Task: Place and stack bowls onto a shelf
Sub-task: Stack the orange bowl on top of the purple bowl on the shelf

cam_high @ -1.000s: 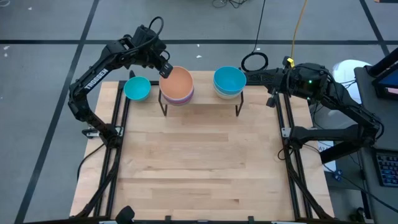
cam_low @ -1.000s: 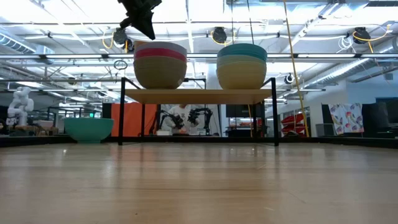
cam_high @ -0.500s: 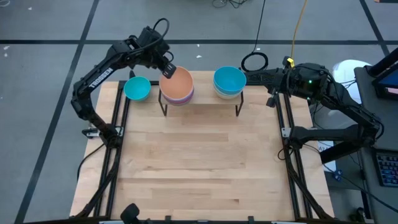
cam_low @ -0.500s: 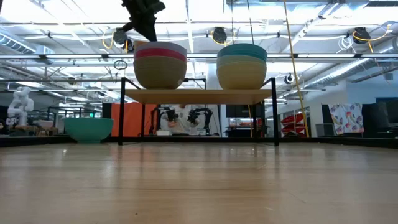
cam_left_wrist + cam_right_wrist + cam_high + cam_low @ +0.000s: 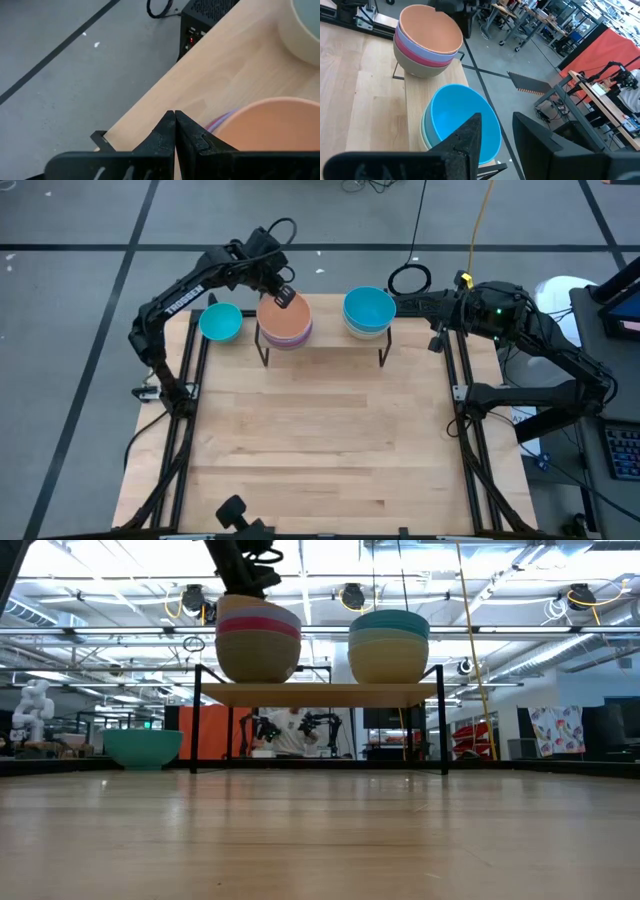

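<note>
The shelf (image 5: 325, 346) (image 5: 320, 693) stands at the table's far side and bears two stacks. The left stack (image 5: 257, 640) runs olive-grey, magenta, lavender, with the orange bowl (image 5: 286, 322) (image 5: 280, 125) (image 5: 430, 30) on top. The right stack (image 5: 368, 312) (image 5: 388, 645) is cream, mint, then a cyan-blue bowl (image 5: 460, 120). A turquoise-green bowl (image 5: 220, 322) (image 5: 143, 747) sits on the table, left of the shelf. My left gripper (image 5: 283, 297) (image 5: 174, 117) is shut, over the orange bowl's far rim. My right gripper (image 5: 497, 145) (image 5: 398, 304) is open, right of the right stack. My left gripper comes from above and from the far side, its shut fingers (image 5: 165, 132) standing at the orange bowl's far rim (image 5: 280, 304). Nothing is between the fingers. Whether they touch the rim I cannot tell.
The wooden tabletop (image 5: 320, 440) stretches bare from the shelf toward the near edge. Black rails (image 5: 185, 410) run along its left and right sides. A black box (image 5: 200, 20) and a cable ring (image 5: 408, 278) lie beyond the far edge.
My left gripper has moved toward the table's right, from the left rim of the left stack to a place over the orange bowl's far rim. The right arm has kept still.
</note>
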